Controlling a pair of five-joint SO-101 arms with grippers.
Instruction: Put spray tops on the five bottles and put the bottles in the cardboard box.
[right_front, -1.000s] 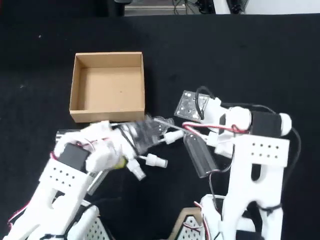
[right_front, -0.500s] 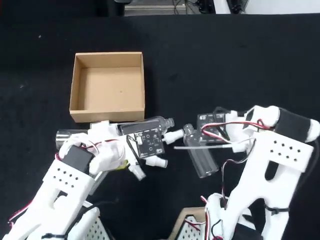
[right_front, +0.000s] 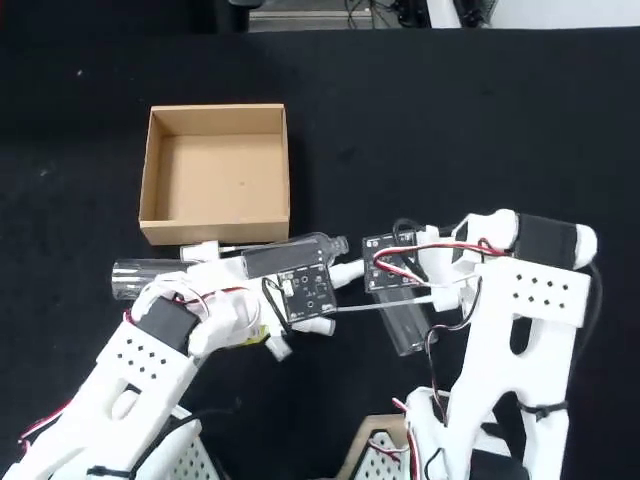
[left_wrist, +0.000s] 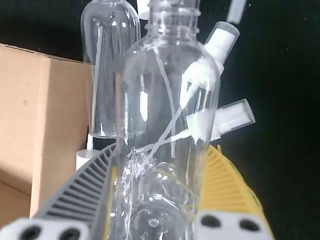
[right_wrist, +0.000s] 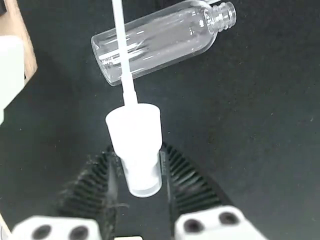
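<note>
A: Which step is in hand here?

B: Capping, as I read it. The left gripper (left_wrist: 164, 159) is clamped round the body of a clear plastic bottle (left_wrist: 167, 100) whose neck is open and points away from the wrist. The right gripper (right_wrist: 136, 152) pinches a white spray top (right_wrist: 134, 127) by its cap, with the thin dip tube (right_wrist: 120, 45) pointing forward.

A: Where does that sit from above?

B: Just below centre, where the two arms meet head-on. The brown cardboard box (right_front: 215, 233) is just above them, upper left of the frame, with no bottle in it yet.

A: And the next move?

B: Probably lining the tube's tip up with the bottle mouth, feeding it in, then seating the cap. The tube looks slender and bendy, so the aim has to be careful.

A: What can't you make out?

B: Whether the tip has reached the mouth. From above, the wrist boards (right_front: 305, 290) cover the fingers and the meeting point. I count three bottles for certain: the held one, a second bottle (right_front: 145, 277) lying at the left, and a third bottle (right_front: 405, 325) partly under the right arm. Some loose white tops (right_front: 277, 345) lie below the left wrist, partly covered.
</note>
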